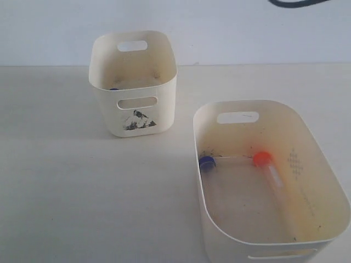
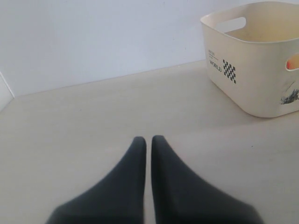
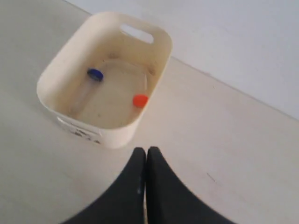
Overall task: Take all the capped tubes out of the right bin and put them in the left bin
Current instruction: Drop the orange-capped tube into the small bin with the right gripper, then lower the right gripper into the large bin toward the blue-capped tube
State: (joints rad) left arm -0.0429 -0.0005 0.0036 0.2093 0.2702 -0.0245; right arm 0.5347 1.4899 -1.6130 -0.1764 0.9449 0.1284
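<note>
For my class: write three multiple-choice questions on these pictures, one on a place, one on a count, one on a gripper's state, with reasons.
1. The orange-capped tube lies:
A. in the right bin
B. on the table
C. between fingers

2. Capped tubes showing in the right bin:
A. one
B. two
C. four

3. On the right gripper, the fingers are:
A. wide open
B. shut on a tube
C. shut, empty

Answers: A, it rests on that bin's floor; B, only it and the blue-capped tube show there; C, they touch with nothing between.
</note>
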